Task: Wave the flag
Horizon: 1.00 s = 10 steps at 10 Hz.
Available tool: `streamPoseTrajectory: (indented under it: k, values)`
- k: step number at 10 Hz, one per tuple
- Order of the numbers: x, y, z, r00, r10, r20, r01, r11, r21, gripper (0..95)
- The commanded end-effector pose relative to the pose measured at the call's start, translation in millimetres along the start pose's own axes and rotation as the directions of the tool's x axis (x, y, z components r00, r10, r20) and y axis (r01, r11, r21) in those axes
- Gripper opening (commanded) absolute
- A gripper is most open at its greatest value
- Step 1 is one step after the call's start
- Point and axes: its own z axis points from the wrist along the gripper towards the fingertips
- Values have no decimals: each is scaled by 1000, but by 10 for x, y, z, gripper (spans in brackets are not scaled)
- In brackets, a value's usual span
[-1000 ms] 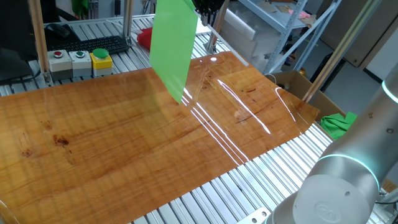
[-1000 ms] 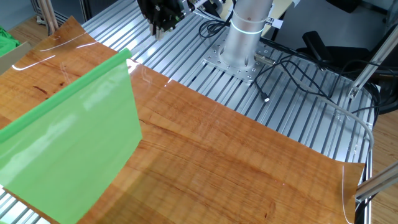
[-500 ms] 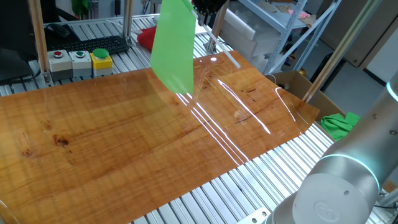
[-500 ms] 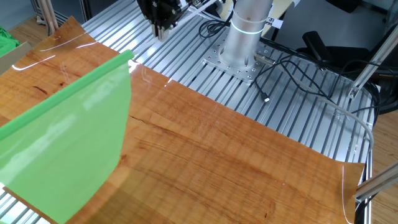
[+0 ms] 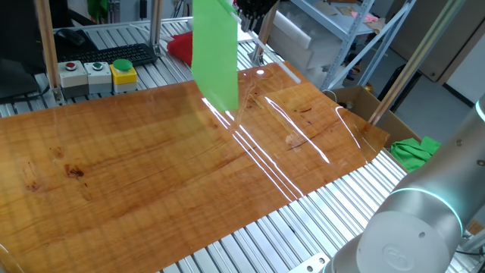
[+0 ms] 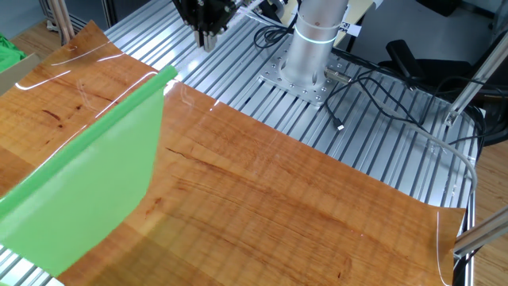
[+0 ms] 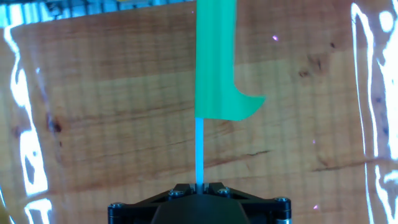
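Note:
The flag is a bright green cloth sheet (image 5: pixel 215 53) on a thin pale stick (image 7: pixel 199 149). It hangs in the air above the wooden table (image 5: pixel 136 167). In the other fixed view the sheet (image 6: pixel 79 191) fills the lower left. My gripper (image 7: pixel 199 185) is shut on the stick partway along its length; the stick runs straight out from between the jaws to the sheet (image 7: pixel 216 62). In one fixed view the gripper (image 5: pixel 254 9) is at the top edge, right of the sheet. In the other fixed view it (image 6: pixel 205 17) is high above the table's far edge.
A red cloth bundle (image 5: pixel 179 47), a keyboard (image 5: pixel 114 54) and a button box (image 5: pixel 97 76) lie behind the table. A green cloth lump (image 5: pixel 413 150) and a cardboard box (image 5: pixel 356 102) sit at the right. The robot base (image 6: pixel 309 48) and cables stand on the slatted bench.
The green sheet has swung: it looks narrower and more edge-on in one fixed view, and has shifted left in the other. The gripper keeps its hold on the stick.

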Motion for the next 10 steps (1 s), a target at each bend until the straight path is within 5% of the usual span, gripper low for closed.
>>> streamPoseTrajectory:
  k: [1, 4, 6, 7, 8, 9, 10]
  values:
    - [11, -2, 16, 982, -183, -46, 188, 956, 224, 0]
    - [11, -2, 16, 982, -181, -49, 187, 954, 233, 0]
    - [11, 2, 20, 996, -72, -60, 83, 975, 205, 0]
    - [13, 12, 28, 993, 98, -62, -90, 987, 132, 0]
    - [9, 19, 32, 957, 280, -74, -280, 960, 7, 0]
    - [8, 20, 32, 937, 339, -87, -343, 939, -34, 0]
    - [7, 21, 33, 897, 429, -106, -437, 897, -66, 0]
